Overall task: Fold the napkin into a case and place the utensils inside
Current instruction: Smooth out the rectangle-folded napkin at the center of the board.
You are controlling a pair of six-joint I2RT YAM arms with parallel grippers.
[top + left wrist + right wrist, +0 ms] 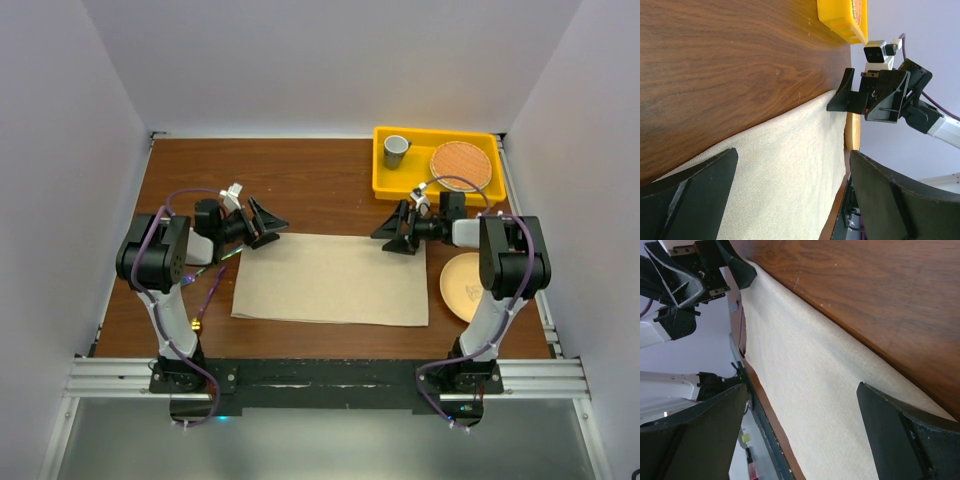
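Beige cloth napkin [332,278] flat at centre of desk [330,190], unfolded. Soft, light, limp; likely slides on wood. My left gripper [268,230] at its 11 o'clock corner, right gripper [395,238] at 1 o'clock corner, both spread wide, empty. Best hold: pinch far-edge corners.

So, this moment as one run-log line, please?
beige cloth napkin: flat, unfolded | left gripper: open, at far-left corner | right gripper: open, at far-right corner

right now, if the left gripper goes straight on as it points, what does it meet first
Probably the napkin, as it points slightly down; height is unclear, so the right gripper might come first.
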